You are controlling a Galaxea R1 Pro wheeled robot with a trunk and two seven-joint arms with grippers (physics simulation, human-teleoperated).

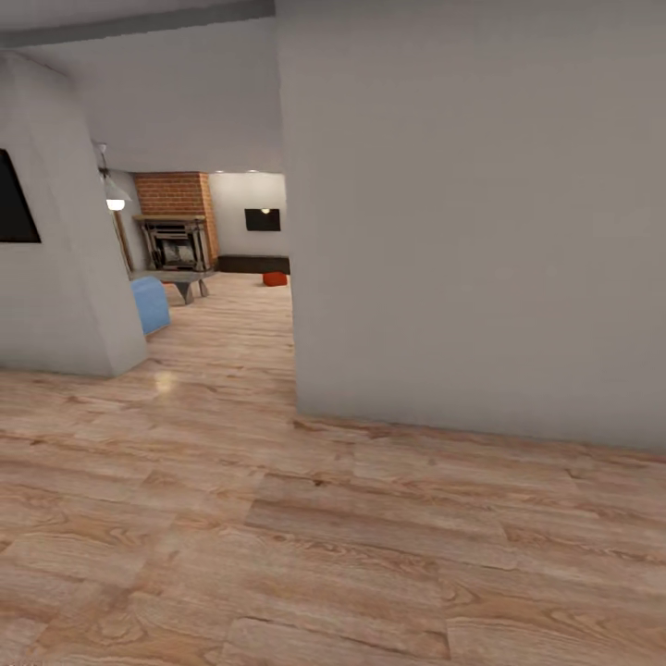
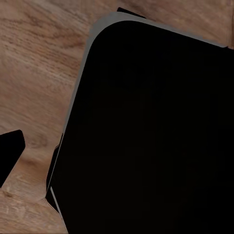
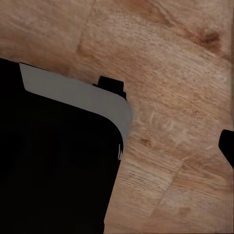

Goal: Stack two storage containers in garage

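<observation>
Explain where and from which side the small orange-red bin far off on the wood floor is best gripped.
The orange-red bin sits on the wood plank floor near the red-brick fireplace. It is too small to show rim or pose. Judging by its open-topped look, probably come from above and close the jaws over one long wall's rim.

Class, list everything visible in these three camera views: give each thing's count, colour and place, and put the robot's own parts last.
Storage container: one, orange-red, on the far floor, right of the fireplace.
Fireplace: one, red brick, far wall.
Sofa: one, blue, partly hidden behind the left wall.
Low table: one, grey, before the fireplace.
Picture frame: one, black, left wall.
Dark wall panel: one, far wall.
Wall: one, pale grey, near right.
Wood floor: light planks, throughout.
Robot body: black with grey edging, in both wrist views.
</observation>
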